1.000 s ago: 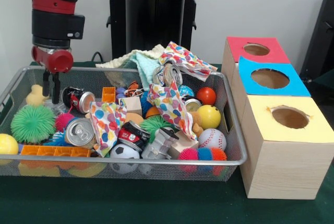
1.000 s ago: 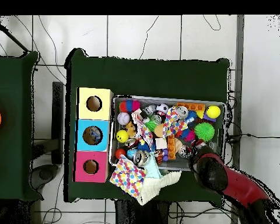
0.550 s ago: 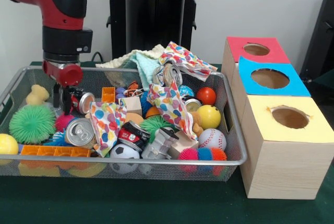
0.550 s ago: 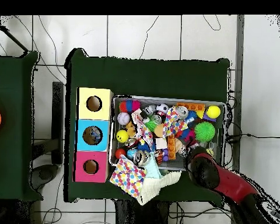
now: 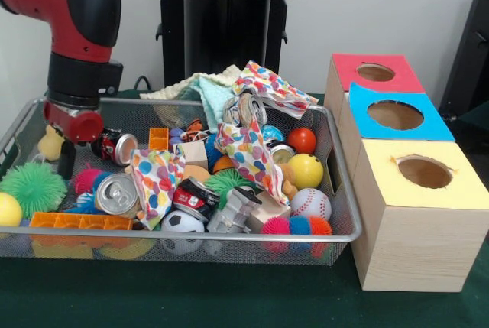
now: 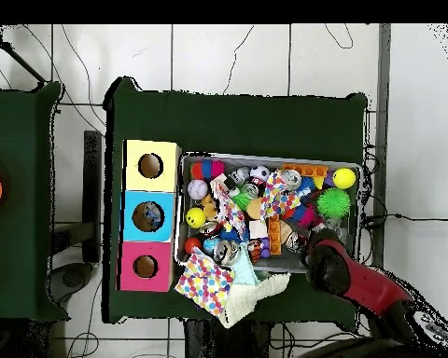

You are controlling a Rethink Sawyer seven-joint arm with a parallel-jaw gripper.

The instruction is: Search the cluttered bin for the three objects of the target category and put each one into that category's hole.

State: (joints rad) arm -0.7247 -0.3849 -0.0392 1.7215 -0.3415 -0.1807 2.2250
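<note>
A wire bin (image 5: 229, 234) holds a jumble of balls, crushed cans, blocks and spotted cloths. My gripper (image 5: 67, 161) hangs low at the bin's left end. It is beside a dark can (image 5: 114, 146), just above a green spiky ball (image 5: 32, 188) and close to a pale yellow duck toy (image 5: 50, 143). A silver can (image 5: 116, 193) lies just right of it. In the overhead view the red arm (image 6: 328, 264) covers the gripper near the green spiky ball (image 6: 334, 202). Red (image 5: 374, 73), blue (image 5: 395, 115) and yellow (image 5: 424, 171) boxes, each with a round hole, stand to the right.
A spotted cloth (image 5: 244, 148) drapes over the middle of the pile, and a pale towel (image 5: 206, 87) hangs over the bin's back rim. A yellow ball (image 5: 8, 209) and an orange block strip (image 5: 80, 221) sit at the front left. The bin's left wall stands close to the gripper.
The arm swung right, then back left along the bin's end and sank lower. The green spiky ball and the yellow ball were pushed left toward the bin's wall.
</note>
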